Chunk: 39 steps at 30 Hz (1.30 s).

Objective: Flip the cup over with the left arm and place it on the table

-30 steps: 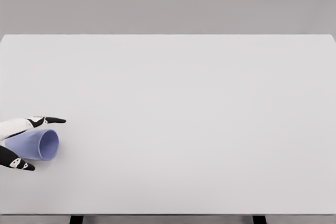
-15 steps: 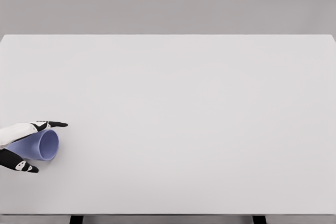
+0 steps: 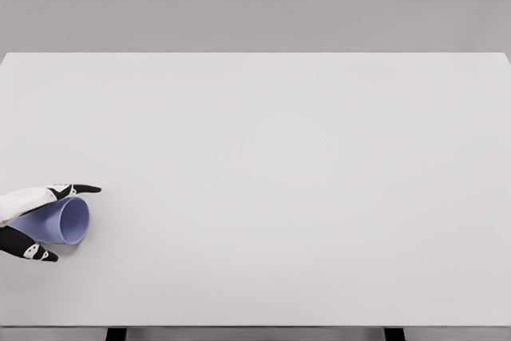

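Now lilac cup (image 3: 56, 222) on side, mouth rightward, nothing visible inside; left hand (image 3: 28, 217) fingers clamped around it.

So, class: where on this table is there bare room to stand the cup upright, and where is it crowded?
The white table is bare from the cup's open mouth rightward to the far and right edges. Only the lower-left corner is crowded: there the left hand brackets the lilac cup, which lies on its side.

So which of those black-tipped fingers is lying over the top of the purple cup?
The upper finger of the left hand, pointing right along the top of the lilac plastic cup lying on its side. The other black-tipped digit sits below the cup.
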Available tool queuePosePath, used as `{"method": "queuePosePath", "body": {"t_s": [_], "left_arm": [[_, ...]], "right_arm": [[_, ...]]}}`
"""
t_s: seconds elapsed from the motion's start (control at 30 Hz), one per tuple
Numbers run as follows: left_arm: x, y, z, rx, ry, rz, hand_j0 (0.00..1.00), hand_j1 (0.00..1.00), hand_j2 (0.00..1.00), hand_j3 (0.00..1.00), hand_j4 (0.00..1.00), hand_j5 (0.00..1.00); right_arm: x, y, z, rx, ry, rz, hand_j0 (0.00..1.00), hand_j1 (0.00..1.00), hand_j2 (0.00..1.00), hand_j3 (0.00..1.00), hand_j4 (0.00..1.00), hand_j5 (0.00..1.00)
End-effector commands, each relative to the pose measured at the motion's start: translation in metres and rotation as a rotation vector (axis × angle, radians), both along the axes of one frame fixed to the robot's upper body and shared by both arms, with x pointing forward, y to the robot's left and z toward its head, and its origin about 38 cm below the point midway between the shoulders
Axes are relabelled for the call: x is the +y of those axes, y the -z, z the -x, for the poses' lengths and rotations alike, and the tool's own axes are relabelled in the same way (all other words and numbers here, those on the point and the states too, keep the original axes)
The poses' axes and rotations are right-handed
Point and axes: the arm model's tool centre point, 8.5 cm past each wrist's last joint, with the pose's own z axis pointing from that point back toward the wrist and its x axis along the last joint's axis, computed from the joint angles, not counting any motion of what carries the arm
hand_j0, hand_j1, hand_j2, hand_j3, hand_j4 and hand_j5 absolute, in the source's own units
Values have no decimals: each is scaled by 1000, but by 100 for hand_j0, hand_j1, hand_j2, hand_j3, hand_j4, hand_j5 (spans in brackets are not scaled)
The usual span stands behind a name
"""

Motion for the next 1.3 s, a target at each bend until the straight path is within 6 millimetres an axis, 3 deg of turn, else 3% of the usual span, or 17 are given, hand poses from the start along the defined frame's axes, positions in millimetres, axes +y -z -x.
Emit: {"method": "queuePosePath", "body": {"t_s": [0.0, 0.03, 0.17, 0.37, 0.77, 1.13, 1.27], "left_arm": [[0, 1, 0, -2, -1, -9, 100, 100, 100, 100, 100, 100], [0, 1, 0, -2, 0, -11, 98, 98, 98, 98, 98, 98], [0, 5, 1, 3, -6, -5, 74, 74, 74, 74, 74, 74], [-2, 10, 2, 10, -9, 11, 47, 47, 47, 47, 47, 47], [-1, -7, -8, -33, -10, 41, 49, 49, 49, 49, 49, 49], [-2, -38, -22, -76, -53, 276, 49, 49, 49, 49, 49, 49], [-2, -40, -24, -12, 9, 367, 49, 49, 49, 49, 49, 49]], "right_arm": [[0, 0, 1, 1, 1, 0, 100, 100, 100, 100, 100, 100], [0, 0, 1, 2, -1, 0, 100, 100, 100, 100, 100, 100], [0, 0, 1, 2, 0, 0, 100, 100, 100, 100, 100, 100], [0, 0, 1, 1, 0, 0, 100, 100, 100, 100, 100, 100], [0, 0, 1, 1, 1, 0, 100, 100, 100, 100, 100, 100], [0, 0, 1, 2, -1, 0, 100, 100, 100, 100, 100, 100], [0, 0, 1, 1, 1, 0, 100, 100, 100, 100, 100, 100]]}}
